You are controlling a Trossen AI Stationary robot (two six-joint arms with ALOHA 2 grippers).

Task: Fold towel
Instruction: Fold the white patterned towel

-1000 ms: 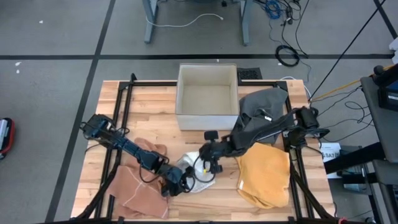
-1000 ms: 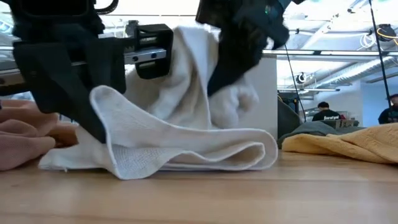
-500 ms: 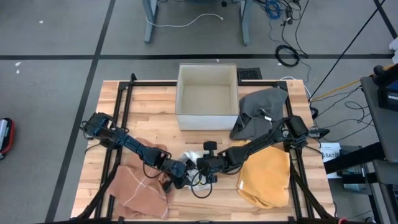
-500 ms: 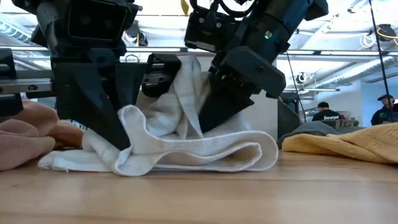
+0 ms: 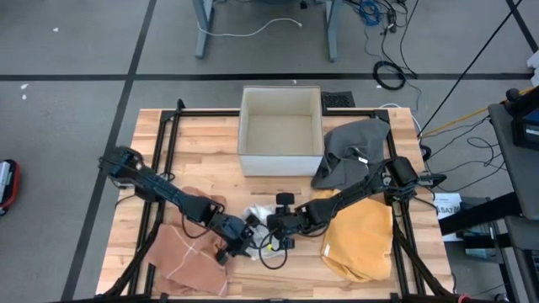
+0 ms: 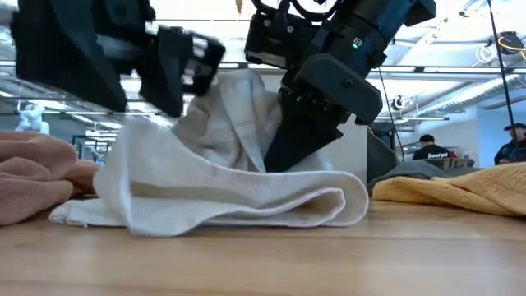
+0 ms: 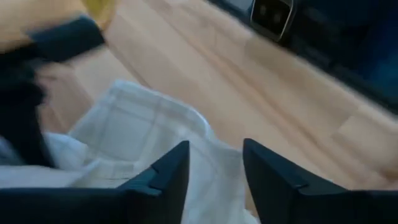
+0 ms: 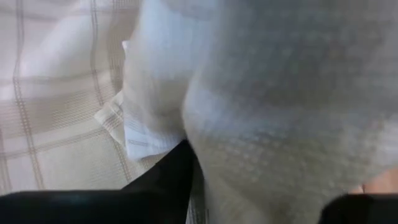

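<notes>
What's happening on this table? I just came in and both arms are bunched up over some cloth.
The two arms are folding a white towel near the front middle of the wooden table. The left gripper hangs just over the towel with its fingers apart, holding nothing. The right gripper is pressed down into the bunched-up cloth. A peach towel, a yellow towel and a grey towel lie around it, with a white box behind.

Left arm (image 5: 160, 190): black, slim jointed links | Right arm (image 5: 354, 192): black, cabled; small green light near wrist | Fingers (image 7: 163, 176): dark, wedge-shaped
</notes>
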